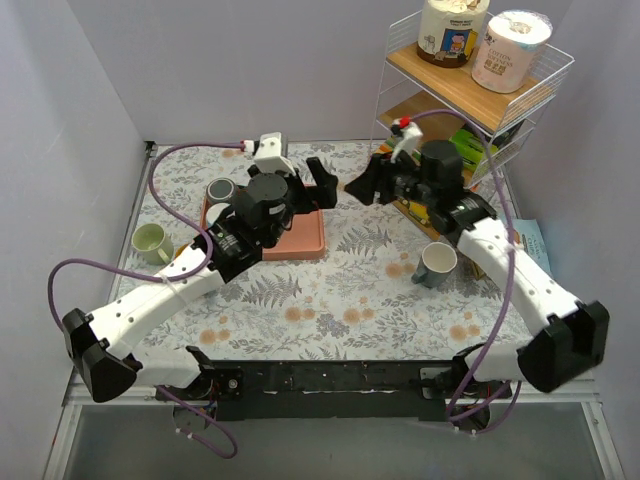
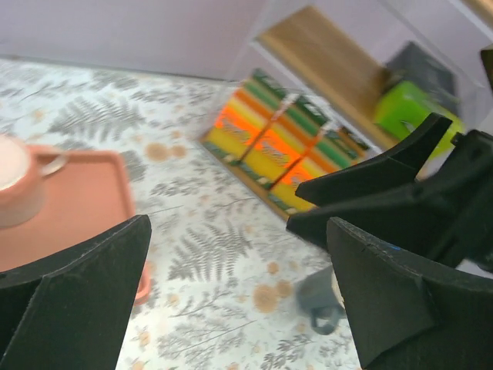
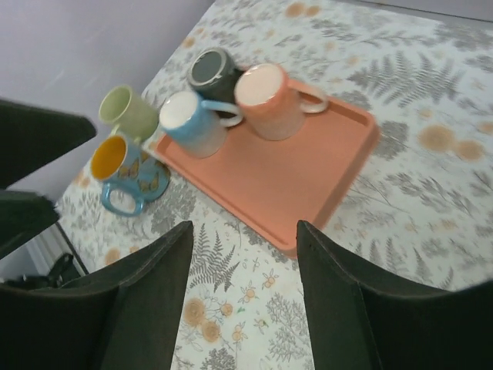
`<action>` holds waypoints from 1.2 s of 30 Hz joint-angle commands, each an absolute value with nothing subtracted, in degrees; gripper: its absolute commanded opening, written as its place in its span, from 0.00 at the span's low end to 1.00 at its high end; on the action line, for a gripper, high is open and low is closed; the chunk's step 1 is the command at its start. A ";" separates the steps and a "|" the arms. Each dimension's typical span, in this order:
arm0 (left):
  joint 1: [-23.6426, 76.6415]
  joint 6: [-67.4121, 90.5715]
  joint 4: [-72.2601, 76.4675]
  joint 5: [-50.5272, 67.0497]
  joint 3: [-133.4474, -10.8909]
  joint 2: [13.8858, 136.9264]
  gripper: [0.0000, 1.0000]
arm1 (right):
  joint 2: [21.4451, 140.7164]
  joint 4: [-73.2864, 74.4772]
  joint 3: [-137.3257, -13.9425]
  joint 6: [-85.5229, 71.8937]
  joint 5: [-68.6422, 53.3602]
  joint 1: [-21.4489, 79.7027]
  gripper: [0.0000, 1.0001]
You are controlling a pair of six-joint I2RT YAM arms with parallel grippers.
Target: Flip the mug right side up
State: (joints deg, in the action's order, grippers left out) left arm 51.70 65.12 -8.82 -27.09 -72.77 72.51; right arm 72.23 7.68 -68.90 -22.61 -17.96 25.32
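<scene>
Left gripper (image 2: 237, 223) and right gripper (image 3: 245, 227) both spread, empty, mid-frame up top; grey mug (image 1: 437, 263) sits lower right, below-right of the right gripper, mouth seemingly up, right arm nearer.

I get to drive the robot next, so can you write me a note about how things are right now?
Left gripper: open, empty, raised beside the tray.
Right gripper: open, empty, raised near the shelf.
Grey mug: on the table by the right arm, apparently mouth up, nothing touching it.
Not done: the flip, it seems.
Left: turn the upside-down mug in the tray right side up.
</scene>
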 commanded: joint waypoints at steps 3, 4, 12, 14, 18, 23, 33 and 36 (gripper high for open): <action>42.90 76.63 -27.41 -25.76 -75.22 70.05 0.98 | 89.42 2.81 -82.42 -3.44 -28.90 32.25 0.68; 40.54 78.47 -30.03 -24.19 -75.84 70.57 0.98 | 92.00 4.38 -84.70 -2.73 -29.61 32.52 0.79; 29.71 86.92 -36.30 -11.79 -79.28 77.43 0.98 | 108.97 -7.19 -92.55 -10.36 -22.51 32.61 0.79; 28.22 87.71 -35.51 -10.47 -78.84 78.22 0.98 | 113.35 -12.46 -93.25 -13.34 -22.14 32.70 0.70; 26.90 88.15 -34.63 -8.79 -78.49 79.63 0.98 | 120.22 -20.46 -95.18 -17.13 -21.01 33.05 0.36; 25.49 87.72 -35.33 -8.52 -78.84 81.65 0.98 | 126.11 -31.37 -96.32 -22.49 -18.37 33.49 0.26; 21.89 85.52 -37.87 -10.11 -82.79 86.30 0.98 | 135.43 -28.73 -107.58 -18.63 -16.88 34.19 0.68; 21.27 85.25 -39.11 -11.16 -84.72 88.33 0.98 | 138.77 -28.04 -111.86 -20.47 -16.26 34.01 0.69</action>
State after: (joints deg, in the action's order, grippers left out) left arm 22.35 86.50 -36.80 -9.72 -81.06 87.35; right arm 135.09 -24.95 -106.02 -19.44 -18.15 34.04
